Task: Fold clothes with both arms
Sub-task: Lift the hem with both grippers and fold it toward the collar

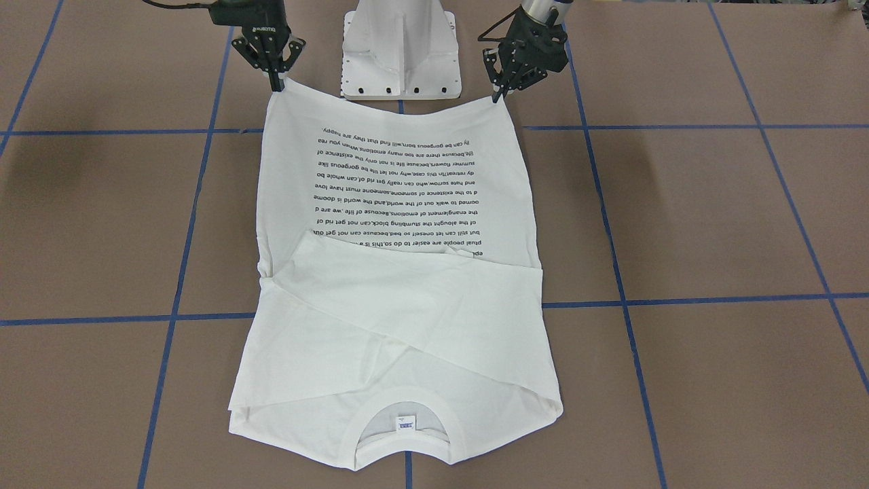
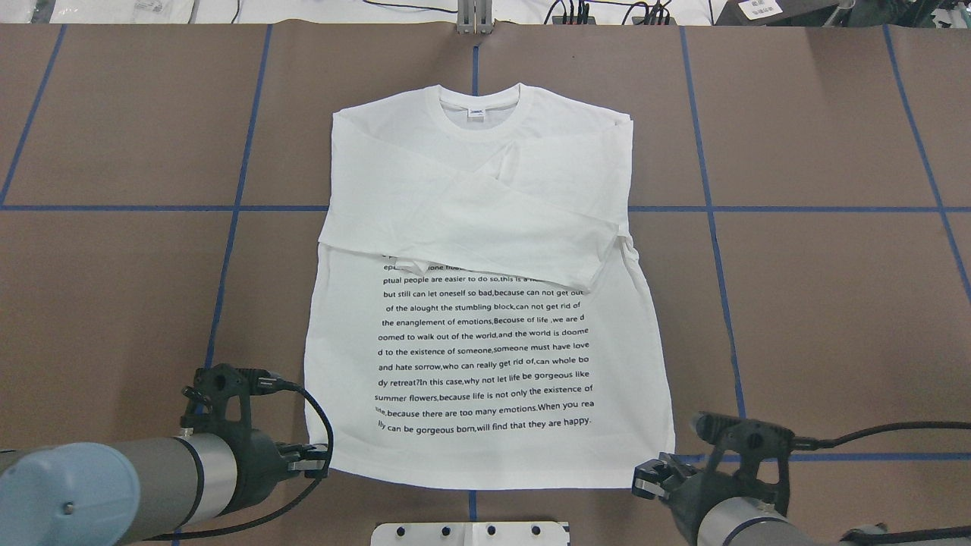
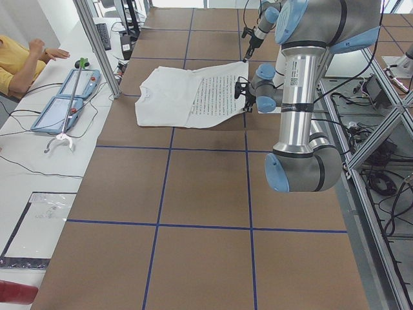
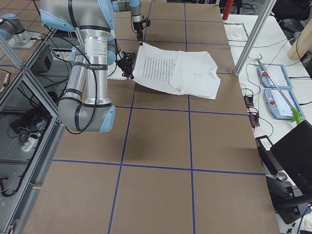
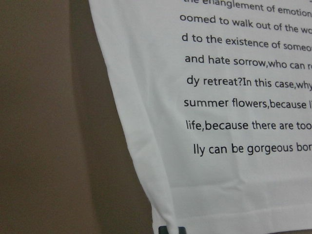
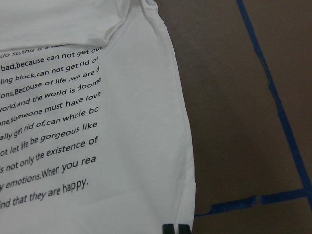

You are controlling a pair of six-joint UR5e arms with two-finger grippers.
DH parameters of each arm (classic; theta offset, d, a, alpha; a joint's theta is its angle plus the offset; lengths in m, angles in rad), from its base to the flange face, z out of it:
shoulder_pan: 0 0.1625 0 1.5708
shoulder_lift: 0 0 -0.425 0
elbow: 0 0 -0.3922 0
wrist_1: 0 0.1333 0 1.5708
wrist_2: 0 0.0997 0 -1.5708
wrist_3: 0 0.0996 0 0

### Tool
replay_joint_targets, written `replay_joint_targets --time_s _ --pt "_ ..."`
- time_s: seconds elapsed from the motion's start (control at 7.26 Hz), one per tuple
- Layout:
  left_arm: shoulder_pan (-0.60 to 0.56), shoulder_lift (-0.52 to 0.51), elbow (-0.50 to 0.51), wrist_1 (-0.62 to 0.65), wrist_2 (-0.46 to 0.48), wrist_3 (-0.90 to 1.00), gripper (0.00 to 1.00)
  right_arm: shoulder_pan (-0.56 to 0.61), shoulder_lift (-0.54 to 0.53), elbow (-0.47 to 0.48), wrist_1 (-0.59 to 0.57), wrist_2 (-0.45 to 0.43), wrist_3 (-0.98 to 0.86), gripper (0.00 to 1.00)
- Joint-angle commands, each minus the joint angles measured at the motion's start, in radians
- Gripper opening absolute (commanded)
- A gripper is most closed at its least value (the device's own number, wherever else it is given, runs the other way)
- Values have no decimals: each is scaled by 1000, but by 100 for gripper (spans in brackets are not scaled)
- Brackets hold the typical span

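- As seen from across the table [image 1: 713, 217], the shirt [image 1: 400, 319] lies front-up with its collar [image 1: 407, 399] nearest the camera. Its sleeves are folded across the chest and the text block [image 1: 400, 183] is toward the robot. The left gripper [image 1: 500, 97] and right gripper [image 1: 277, 85] each pinch one hem corner, fingers pressed together on the cloth.
- From overhead, the left gripper [image 2: 325, 459] meets the hem's left corner and the right gripper [image 2: 645, 479] its right corner. The shirt [image 2: 485, 227] lies across the blue tape lines [image 2: 705, 208], with its neck label [image 2: 476, 112] at the far end.
- From the table's left end, the near left gripper [image 3: 241, 90] holds the hem raised off the table, while the collar end of the shirt [image 3: 174, 97] rests flat.
- From the right end, the near right gripper [image 4: 129, 66] likewise lifts its corner of the shirt [image 4: 190, 73].
- On the left wrist camera, two dark fingertips [image 5: 168, 230] sit close together on the hem edge of the shirt [image 5: 219, 170].
- On the right wrist camera, two fingertips [image 6: 174, 228] sit side by side on the hem of the shirt [image 6: 97, 122].
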Motion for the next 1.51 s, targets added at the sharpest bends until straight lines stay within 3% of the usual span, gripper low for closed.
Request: replay_joint_targets --time_s 0.0,0.14,0.28,0.41,0.83,1.1,1.38 --pt "-57 -26 -298 316 -120 21 0 90 79 216 -260 170 -3 0" --pt "-144 -151 -328 460 -199 75 0 165 133 215 -299 231 -12 0" --pt "-172 -278 -290 580 -206 143 0 210 179 207 -339 252 -50 0" --pt "-212 -333 -220 604 -202 183 0 256 242 178 -357 253 -131 0" --pt "-419 -423 -18 594 -203 391 0 534 387 -36 -351 350 -372 0" --pt "-508 -467 127 495 -203 441 0 731 460 -192 -336 435 -528 0" --pt "-561 -535 271 459 -202 464 0 826 471 -378 -158 464 -606 0"
